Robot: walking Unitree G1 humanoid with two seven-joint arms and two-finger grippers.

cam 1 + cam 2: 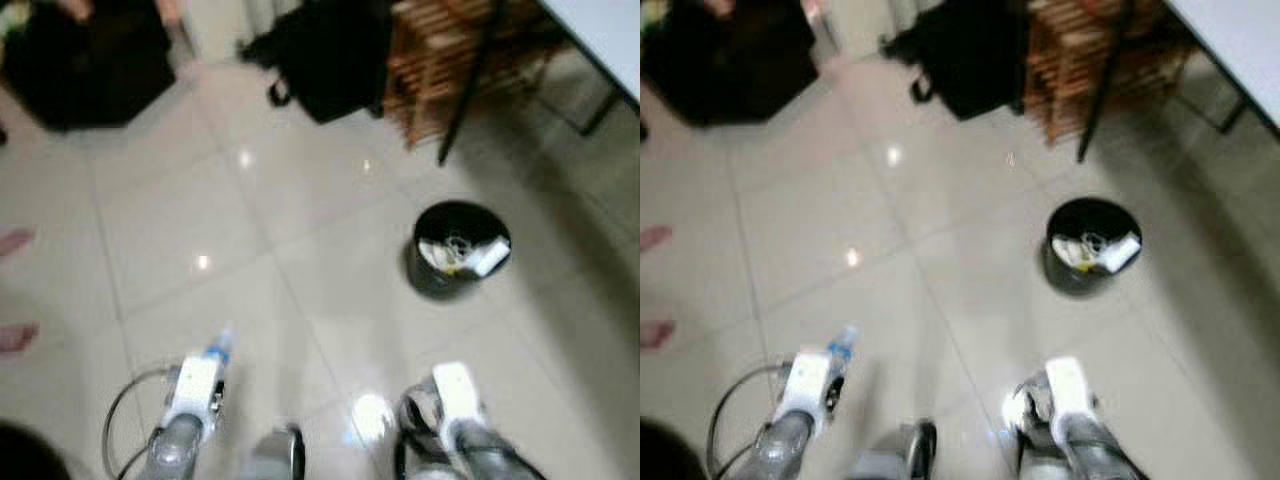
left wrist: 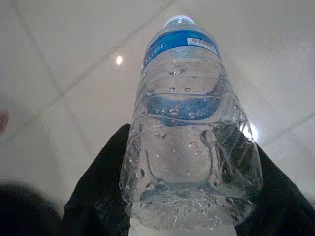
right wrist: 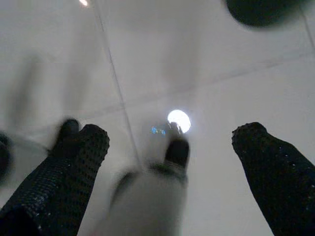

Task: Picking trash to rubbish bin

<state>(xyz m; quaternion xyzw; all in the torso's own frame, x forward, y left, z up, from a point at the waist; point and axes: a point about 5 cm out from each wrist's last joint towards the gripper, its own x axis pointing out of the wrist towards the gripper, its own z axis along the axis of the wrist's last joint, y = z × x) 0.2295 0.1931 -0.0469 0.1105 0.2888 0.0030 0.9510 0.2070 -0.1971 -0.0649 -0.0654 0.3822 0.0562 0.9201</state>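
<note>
My left jaws pinch the water bottle for carrying to the bin ahead-right; right jaws spread, empty.

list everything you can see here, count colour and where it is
clear plastic water bottle with blue label: 1, clear and blue, held between the left gripper's fingers
round black rubbish bin: 1, black, on the floor ahead to the right, white and yellow trash inside
black bag: 1, black, on the floor far ahead
wooden slatted rack: 1, brown, beside the bag
white table: 1, far right
glossy tiled floor: pale beige
person's bare feet: 2, left edge
left gripper: shut on the bottle
right gripper: open, over the floor
</note>
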